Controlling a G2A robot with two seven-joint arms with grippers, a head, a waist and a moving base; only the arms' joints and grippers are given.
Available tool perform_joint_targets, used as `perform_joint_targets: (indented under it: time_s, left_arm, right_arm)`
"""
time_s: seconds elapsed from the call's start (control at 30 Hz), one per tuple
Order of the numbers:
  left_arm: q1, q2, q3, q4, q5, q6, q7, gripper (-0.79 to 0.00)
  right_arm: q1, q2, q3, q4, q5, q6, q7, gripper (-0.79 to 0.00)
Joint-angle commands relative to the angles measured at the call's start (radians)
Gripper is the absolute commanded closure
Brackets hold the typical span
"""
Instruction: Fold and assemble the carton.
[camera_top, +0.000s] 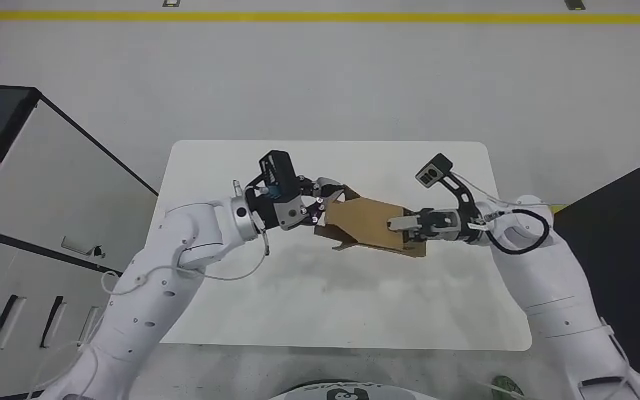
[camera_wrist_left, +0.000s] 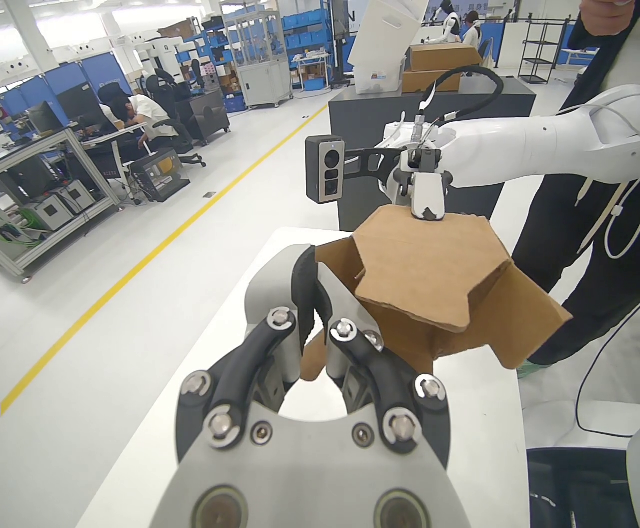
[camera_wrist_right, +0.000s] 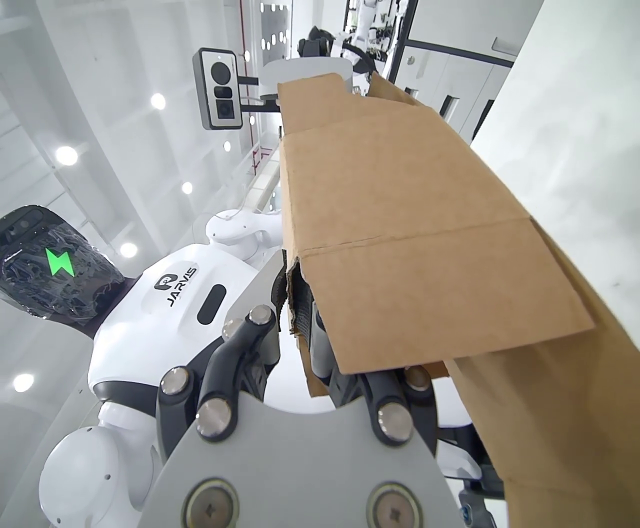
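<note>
A brown cardboard carton (camera_top: 368, 226), partly opened with loose flaps, is held between both grippers over the middle of the white table (camera_top: 300, 310). My left gripper (camera_top: 325, 200) is at the carton's left end; in the left wrist view it (camera_wrist_left: 316, 280) is shut on the edge of a carton (camera_wrist_left: 425, 270) wall. My right gripper (camera_top: 402, 223) is at the carton's right end, shut on the edge of a flap (camera_wrist_right: 299, 305) of the carton (camera_wrist_right: 390, 215). From the left wrist view, the right gripper (camera_wrist_left: 428, 212) bites the carton's far edge.
A grey cabinet (camera_top: 40, 200) stands left of the table and a dark unit (camera_top: 610, 230) stands to its right. A person in dark clothes (camera_wrist_left: 575, 280) stands beside the table's near right corner. A yellow floor line (camera_top: 320, 16) runs behind the table.
</note>
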Motion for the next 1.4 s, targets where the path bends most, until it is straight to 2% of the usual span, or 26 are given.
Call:
perform_joint_targets:
  time_s: [0.0, 0.63, 1.03, 1.37]
  left_arm:
    - [-0.001, 0.000, 0.001, 0.001, 0.003, -0.002, 0.000, 0.000]
    - [-0.025, -0.007, 0.038, 0.011, -0.004, -0.020, -0.011, 0.000]
    - [0.012, 0.008, -0.075, 0.021, -0.013, -0.002, 0.010, 0.000]
    - [0.046, 0.012, -0.108, 0.018, -0.049, -0.007, 0.039, 0.000]
  right_arm:
    - [0.000, 0.001, -0.001, -0.001, -0.003, 0.002, 0.006, 0.000]
    - [-0.002, 0.007, -0.020, -0.015, -0.032, 0.025, 0.038, 0.000]
    - [-0.004, 0.009, 0.023, 0.021, 0.051, -0.008, 0.024, 0.000]
    - [0.006, 0.002, 0.035, 0.041, 0.186, -0.038, 0.062, 0.000]
